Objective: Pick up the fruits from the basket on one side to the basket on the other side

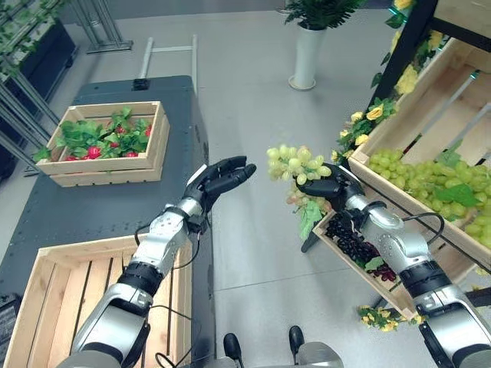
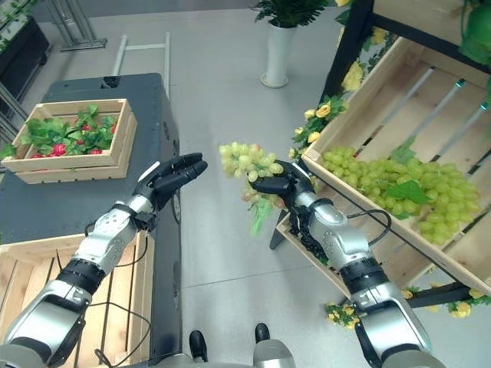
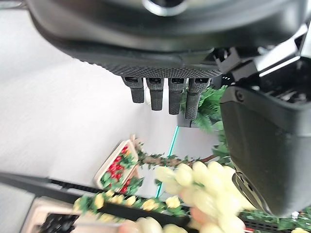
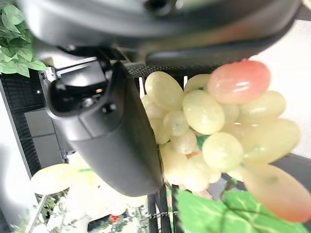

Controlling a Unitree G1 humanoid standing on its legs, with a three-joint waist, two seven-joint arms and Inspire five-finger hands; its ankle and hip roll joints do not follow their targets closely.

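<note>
The right hand (image 1: 328, 186) is clenched around a bunch of pale green grapes (image 1: 295, 163), holding it up in the air above the grey floor (image 1: 253, 100), in the gap between the dark table (image 1: 92, 207) on the left and the wooden shelf stand on the right. In the right wrist view the grapes (image 4: 209, 126) press against the palm, one of them blushed pink. The left hand (image 1: 219, 182) reaches toward the bunch from the left with its fingers straight and released, holding nothing, apart from the grapes.

Just right of the right hand, a slanted shelf crate (image 1: 430, 115) holds a heap of green grapes (image 1: 430, 180); a lower crate beneath it holds dark purple grapes (image 1: 349, 241). On the table, an empty wooden crate (image 1: 46, 295) sits near, and a far crate (image 1: 107, 165) holds leaves and red fruits (image 1: 93, 152).
</note>
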